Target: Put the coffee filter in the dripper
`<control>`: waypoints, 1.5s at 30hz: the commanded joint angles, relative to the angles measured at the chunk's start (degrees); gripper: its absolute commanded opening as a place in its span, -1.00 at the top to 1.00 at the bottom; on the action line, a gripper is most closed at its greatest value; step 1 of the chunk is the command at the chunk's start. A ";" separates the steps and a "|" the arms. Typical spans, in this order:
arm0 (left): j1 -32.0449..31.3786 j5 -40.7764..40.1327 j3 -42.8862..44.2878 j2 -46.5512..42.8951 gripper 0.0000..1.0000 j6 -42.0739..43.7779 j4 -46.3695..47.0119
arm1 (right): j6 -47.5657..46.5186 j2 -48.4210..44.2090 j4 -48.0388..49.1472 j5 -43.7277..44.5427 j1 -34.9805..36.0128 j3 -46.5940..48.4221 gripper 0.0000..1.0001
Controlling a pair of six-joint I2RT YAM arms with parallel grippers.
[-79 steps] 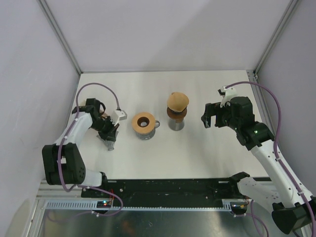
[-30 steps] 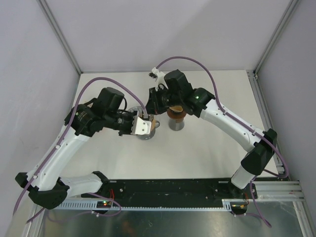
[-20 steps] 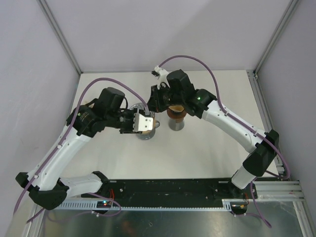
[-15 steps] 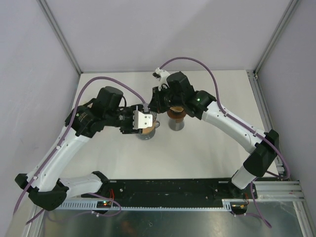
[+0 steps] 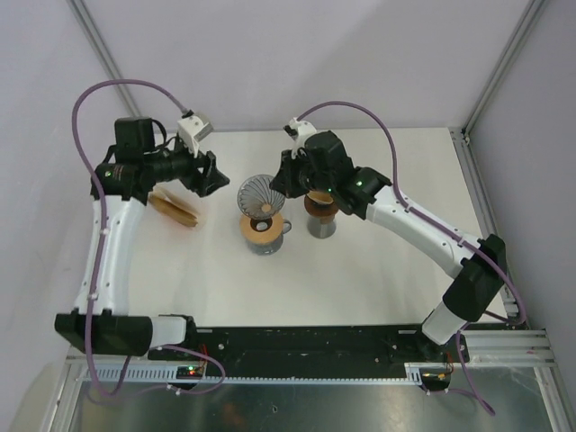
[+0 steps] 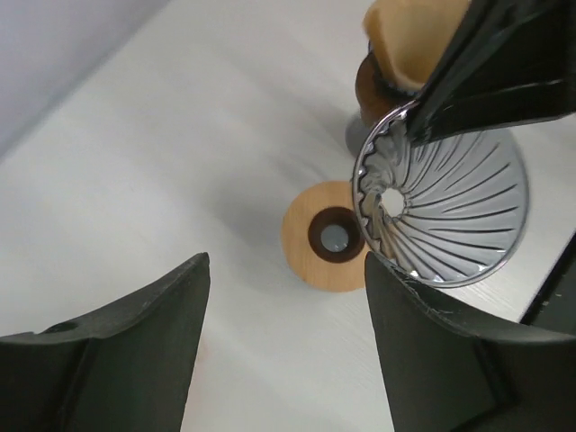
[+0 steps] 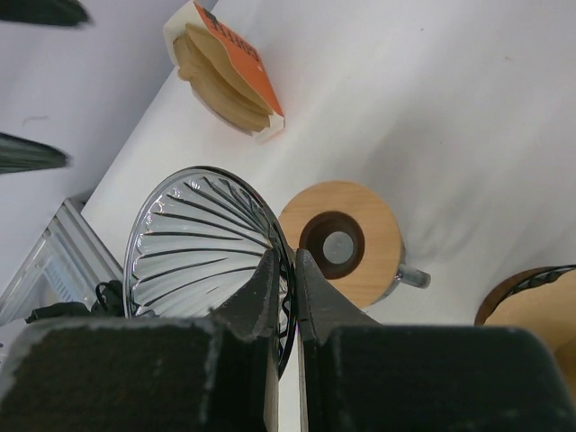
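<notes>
Left gripper (image 5: 205, 176): fingers spread wide with nothing between them. It has let go and drawn back from the middle of the table.
Right gripper (image 7: 286, 263): fingers clamped on the rim of the glass dripper (image 7: 202, 238), which it carries alone.
Glass dripper: in the air and tilted, hanging from the right fingertips, out in front of the parted left fingers.
Wooden base (image 5: 261, 228): on the table just beneath the held cone, hole uncovered, clear of both pairs of fingers.
Coffee filter: in the filter pack (image 5: 176, 209), lying on the table near the left fingers and below them, untouched.
Change: a second ago both grippers crowded over the wooden base; now only the right one is there.
Meaning: the left fingers look free to go for a filter. No filter is in the dripper yet, so the main step is not begun.
</notes>
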 commanded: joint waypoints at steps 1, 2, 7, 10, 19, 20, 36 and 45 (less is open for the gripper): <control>3.31 7.85 -5.45 3.25 -0.49 -8.99 2.03 | 2.39 1.27 7.72 1.38 0.21 0.09 1.00; 3.41 8.65 -6.64 3.37 -0.49 -9.07 2.59 | 2.59 1.71 8.02 1.40 0.26 0.16 1.00; 3.50 11.14 -11.56 3.29 -0.48 -9.29 5.84 | 3.13 4.57 8.62 1.15 0.51 0.84 1.00; 3.50 11.62 -13.40 3.91 -0.42 -9.80 7.01 | 3.40 6.11 9.08 -0.57 0.64 0.77 1.00; 3.50 11.90 -17.56 6.67 -0.10 -9.75 8.56 | 3.26 10.08 10.21 -2.66 1.02 0.30 1.00; 3.50 11.69 -17.88 6.93 -0.07 -9.63 8.62 | 3.16 10.29 10.27 -2.68 0.89 0.18 1.00; 0.12 12.74 -20.93 11.35 0.64 -9.73 9.46 | 3.51 13.38 13.19 -5.38 -2.38 -2.29 1.00; -0.61 12.04 -21.29 13.17 0.82 -9.75 9.55 | 3.18 14.77 13.12 -5.54 -2.92 -3.29 1.00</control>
